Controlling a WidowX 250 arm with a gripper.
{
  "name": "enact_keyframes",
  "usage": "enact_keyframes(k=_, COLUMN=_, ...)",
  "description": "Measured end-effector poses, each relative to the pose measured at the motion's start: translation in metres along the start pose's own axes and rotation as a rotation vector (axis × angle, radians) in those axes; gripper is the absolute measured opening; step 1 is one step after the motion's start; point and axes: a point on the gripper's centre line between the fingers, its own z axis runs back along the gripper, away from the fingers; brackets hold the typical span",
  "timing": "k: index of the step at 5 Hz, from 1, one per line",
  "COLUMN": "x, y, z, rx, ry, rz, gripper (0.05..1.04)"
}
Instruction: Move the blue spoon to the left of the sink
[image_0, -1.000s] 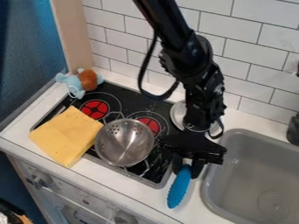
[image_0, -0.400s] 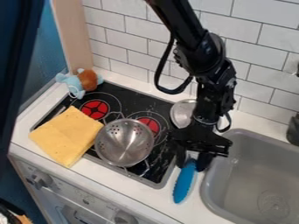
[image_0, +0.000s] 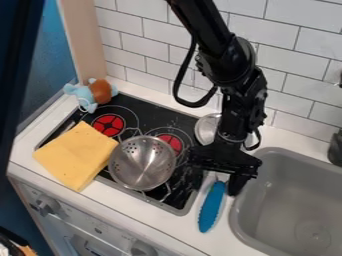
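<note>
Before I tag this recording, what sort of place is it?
Looks like a small or toy kitchen: a stovetop with red burners, a metal colander resting on it, and a grey sink set into the counter.

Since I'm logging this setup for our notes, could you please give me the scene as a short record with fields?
spoon: blue, on the white counter between stove and sink, left of the sink
gripper: black, open, over the spoon's far end
sink: grey, right of the spoon
stove: black top with red burner centres
on stove: metal colander; yellow cloth overhanging the front edge
back left corner: blue and brown plush toy
placement: appears done
</note>
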Motion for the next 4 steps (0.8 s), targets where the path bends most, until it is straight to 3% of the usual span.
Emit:
enact_keyframes(k=1, x=-0.003, y=0.002, z=0.002, rx=-0.008, ry=0.003, rz=0.0, gripper=0.993)
enact_keyframes(k=3, x=0.011, y=0.008, z=0.068, rx=-0.138, ry=-0.109, rz=0.071, gripper=0.993)
enact_keyframes(k=4, x=0.014, y=0.012, z=0.088, rx=-0.179, ry=-0.173, rz=0.088, gripper=0.993)
